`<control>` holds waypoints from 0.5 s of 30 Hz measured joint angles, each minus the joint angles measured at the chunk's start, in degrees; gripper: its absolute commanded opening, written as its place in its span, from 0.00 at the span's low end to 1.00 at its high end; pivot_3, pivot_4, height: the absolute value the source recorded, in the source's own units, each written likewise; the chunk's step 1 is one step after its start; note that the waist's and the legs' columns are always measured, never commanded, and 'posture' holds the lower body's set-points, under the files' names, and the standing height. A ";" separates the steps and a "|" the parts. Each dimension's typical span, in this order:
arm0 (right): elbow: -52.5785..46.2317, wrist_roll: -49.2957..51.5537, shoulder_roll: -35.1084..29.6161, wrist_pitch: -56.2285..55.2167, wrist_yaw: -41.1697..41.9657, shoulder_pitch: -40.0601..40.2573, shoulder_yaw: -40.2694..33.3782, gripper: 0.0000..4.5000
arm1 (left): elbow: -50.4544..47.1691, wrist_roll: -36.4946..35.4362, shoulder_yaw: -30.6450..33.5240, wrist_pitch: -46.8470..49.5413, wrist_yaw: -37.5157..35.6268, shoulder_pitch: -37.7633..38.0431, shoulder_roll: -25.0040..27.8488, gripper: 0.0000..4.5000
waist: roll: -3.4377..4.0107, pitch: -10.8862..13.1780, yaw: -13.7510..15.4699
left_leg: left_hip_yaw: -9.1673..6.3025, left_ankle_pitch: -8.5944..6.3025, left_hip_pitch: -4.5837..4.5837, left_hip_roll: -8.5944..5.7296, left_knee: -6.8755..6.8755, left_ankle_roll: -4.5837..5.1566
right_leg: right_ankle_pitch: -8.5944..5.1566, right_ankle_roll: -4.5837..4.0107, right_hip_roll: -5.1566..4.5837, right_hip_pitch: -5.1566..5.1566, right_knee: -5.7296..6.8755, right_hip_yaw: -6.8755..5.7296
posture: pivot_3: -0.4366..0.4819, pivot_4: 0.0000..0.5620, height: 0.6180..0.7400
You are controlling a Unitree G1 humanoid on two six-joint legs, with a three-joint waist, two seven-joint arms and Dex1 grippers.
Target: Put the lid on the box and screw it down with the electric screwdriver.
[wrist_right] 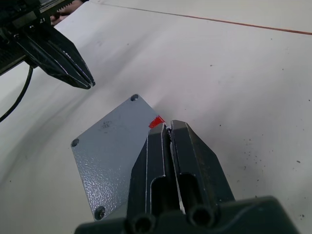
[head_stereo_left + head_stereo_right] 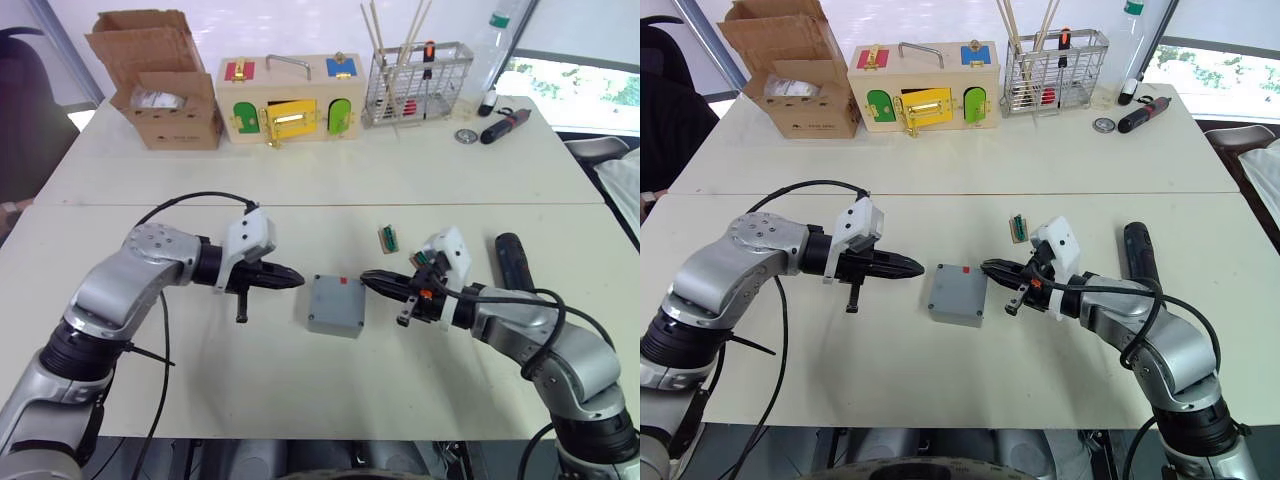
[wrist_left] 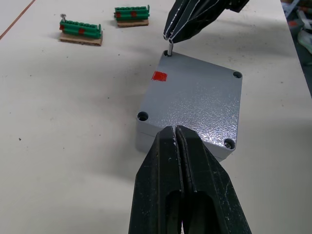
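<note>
Lid (image 2: 336,303) sits on the box, flanked by both grippers. Right gripper (image 3: 171,39) pinches a screw (image 3: 170,48) at a lid corner hole; left gripper (image 2: 297,280), jaws closed empty, hovers beside the lid.

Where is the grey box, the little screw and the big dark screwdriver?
box (image 2: 336,306): left eye view, middle of its lidded top.
screw (image 3: 170,48): left wrist view, its shaft at a corner hole.
electric screwdriver (image 2: 511,259): left eye view, middle of its body.

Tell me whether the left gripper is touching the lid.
Apart. The left eye view shows bare table between the left gripper and the lid; the right wrist view shows the same gap.
</note>
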 measured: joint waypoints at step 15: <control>2.04 -3.04 -0.16 -1.40 0.94 -0.28 2.77 0.01 | 0.00 0.58 -0.03 -0.02 0.46 0.01 -0.60 0.00 | 0.00 0.00 -0.03 | 0.00 0.00 0.00 0.00 0.00 0.00 | 0.00 0.00 0.01 0.00 0.00 0.00 | 0.48 0.27 1.00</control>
